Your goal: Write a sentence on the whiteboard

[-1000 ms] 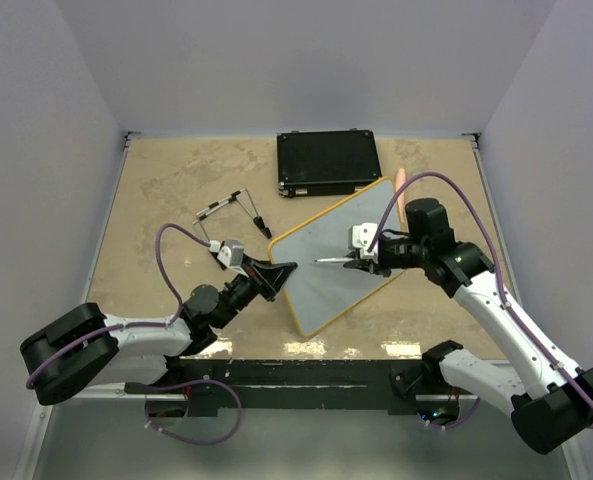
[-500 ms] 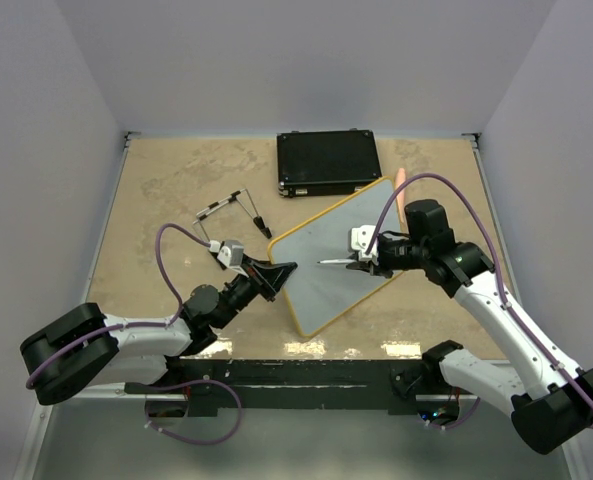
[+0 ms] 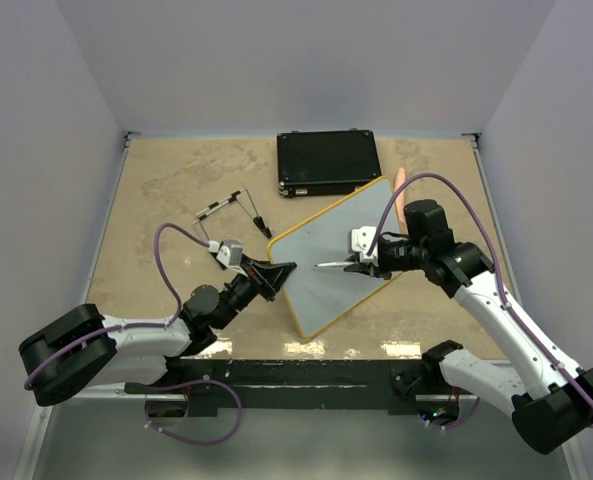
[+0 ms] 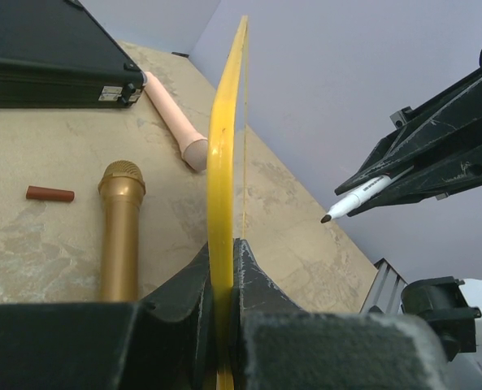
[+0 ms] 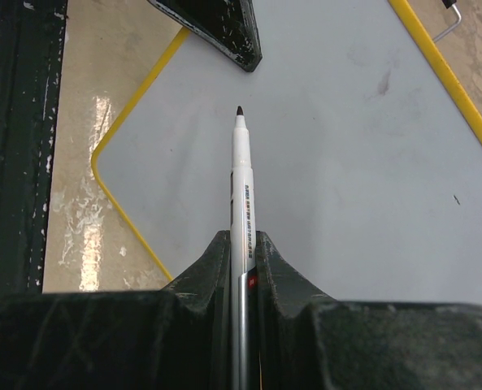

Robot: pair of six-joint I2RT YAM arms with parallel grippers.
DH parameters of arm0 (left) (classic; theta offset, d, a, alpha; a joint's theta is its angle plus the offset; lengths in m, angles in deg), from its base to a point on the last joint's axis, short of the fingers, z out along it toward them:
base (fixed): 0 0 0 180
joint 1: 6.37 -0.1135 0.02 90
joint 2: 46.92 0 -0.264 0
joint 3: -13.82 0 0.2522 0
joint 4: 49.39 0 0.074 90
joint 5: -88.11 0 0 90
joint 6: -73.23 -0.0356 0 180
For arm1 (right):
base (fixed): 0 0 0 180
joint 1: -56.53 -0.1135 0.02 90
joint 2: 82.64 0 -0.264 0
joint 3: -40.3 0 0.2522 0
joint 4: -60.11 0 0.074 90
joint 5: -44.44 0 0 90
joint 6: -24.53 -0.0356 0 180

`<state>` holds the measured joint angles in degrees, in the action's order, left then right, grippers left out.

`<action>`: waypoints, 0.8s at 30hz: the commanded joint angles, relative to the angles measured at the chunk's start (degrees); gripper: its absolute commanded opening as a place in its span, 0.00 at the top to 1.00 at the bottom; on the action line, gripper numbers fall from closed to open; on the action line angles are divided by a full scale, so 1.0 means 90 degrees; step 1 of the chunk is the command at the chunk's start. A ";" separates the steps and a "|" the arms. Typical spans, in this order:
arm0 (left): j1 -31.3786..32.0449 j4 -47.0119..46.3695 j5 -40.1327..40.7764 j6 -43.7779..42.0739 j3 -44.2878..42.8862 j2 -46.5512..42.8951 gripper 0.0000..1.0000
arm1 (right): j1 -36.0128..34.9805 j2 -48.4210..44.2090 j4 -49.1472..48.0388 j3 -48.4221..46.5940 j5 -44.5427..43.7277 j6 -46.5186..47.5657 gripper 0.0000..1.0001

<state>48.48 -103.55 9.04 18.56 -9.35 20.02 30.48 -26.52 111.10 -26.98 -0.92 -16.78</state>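
The left claw (image 3: 279,270) was pinched tight on the left edge of the flat, glossy grey-white whiteboard with a thin yellow frame (image 3: 321,295). The board was held up cornerwise above the middle of the sandy bench (image 3: 166,190), just near of a black rectangular case (image 3: 328,162). Over its face pointed a slim white marker pen (image 5: 242,175) (dark tip clear of the surface), clamped in the right claw (image 3: 361,263).
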 commanded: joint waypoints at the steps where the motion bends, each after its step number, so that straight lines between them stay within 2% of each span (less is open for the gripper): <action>1: 0.0058 -0.0139 0.0181 -0.0264 0.0001 -0.0162 1.00 | -0.0036 -0.0015 -0.0026 -0.0235 0.0274 -0.0038 1.00; 24: 0.0156 0.0301 0.0249 -0.0498 -0.0312 -0.0211 1.00 | 0.0179 0.0210 0.0707 -0.0450 0.0879 0.0655 1.00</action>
<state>49.55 -100.84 10.33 18.06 -10.24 18.73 31.62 -25.01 116.52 -28.75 4.87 -12.50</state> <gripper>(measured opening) 0.091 0.133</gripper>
